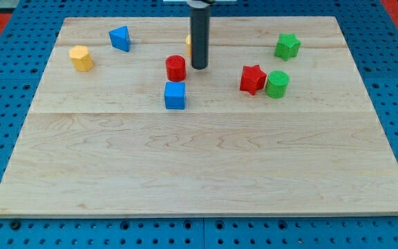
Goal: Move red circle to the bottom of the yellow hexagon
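Note:
The red circle (175,68) stands on the wooden board near the view's top centre. The yellow hexagon (81,58) sits far to its left, near the board's left edge. My tip (199,67) is down on the board just right of the red circle, a small gap apart from it. The dark rod rises straight up out of the view's top.
A blue cube (175,95) lies just below the red circle. A blue triangle (120,38) is up left. A yellow block (188,45) is mostly hidden behind the rod. A red star (252,79), green circle (277,84) and green star (287,46) sit at the right.

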Robot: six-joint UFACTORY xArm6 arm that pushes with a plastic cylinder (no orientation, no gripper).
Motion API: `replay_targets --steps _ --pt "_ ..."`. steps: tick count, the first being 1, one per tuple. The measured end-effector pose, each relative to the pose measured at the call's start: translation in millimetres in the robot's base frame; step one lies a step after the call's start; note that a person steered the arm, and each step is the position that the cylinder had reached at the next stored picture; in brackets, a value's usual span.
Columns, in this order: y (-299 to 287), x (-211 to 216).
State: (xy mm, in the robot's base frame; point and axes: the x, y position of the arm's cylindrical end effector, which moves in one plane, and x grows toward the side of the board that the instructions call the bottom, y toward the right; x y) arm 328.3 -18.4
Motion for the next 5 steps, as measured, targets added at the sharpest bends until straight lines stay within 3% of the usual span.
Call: replay_targets --steps 3,5 --pt "-90 14" --pt "-60 27"
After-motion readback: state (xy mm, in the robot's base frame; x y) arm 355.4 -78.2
